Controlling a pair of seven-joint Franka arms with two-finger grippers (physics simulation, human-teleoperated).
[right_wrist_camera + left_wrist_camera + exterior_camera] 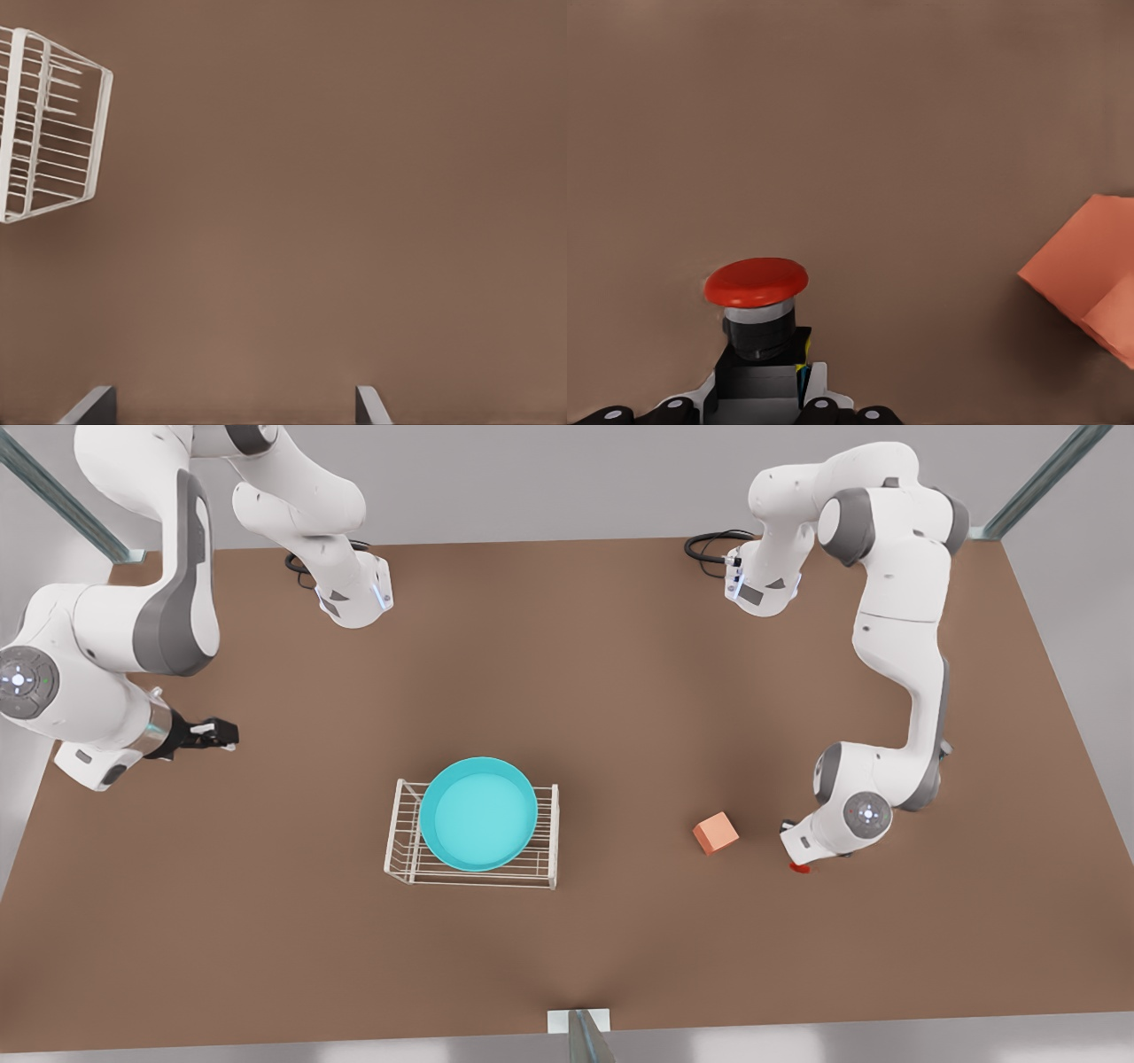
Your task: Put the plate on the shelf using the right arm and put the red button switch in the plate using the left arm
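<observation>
While the round turquoise shallow plate [478, 813] rests on top of the low white wire-rod shelf [406, 859] near the middle of the brown tabletop [567, 691], the two white arms stand well apart on either side of it. At the front view's left, the right gripper [226, 734] hangs above bare table, well clear of the shelf; in the right wrist view its two dark fingertips [89, 407] are spread wide with nothing between them, and one corner of the shelf [49, 124] shows beyond. At the front view's right, the left gripper [749, 414] is down low at the tiny red button switch [800, 867], which sits on the table. In the left wrist view, the red-capped switch [756, 282] lies on its side, its dark blocky body close in between the gripper's fingers [824, 409]; whether they are pressing on it cannot be told. A salmon-orange cube [715, 833] lies on the table near the switch, between it and the shelf.
</observation>
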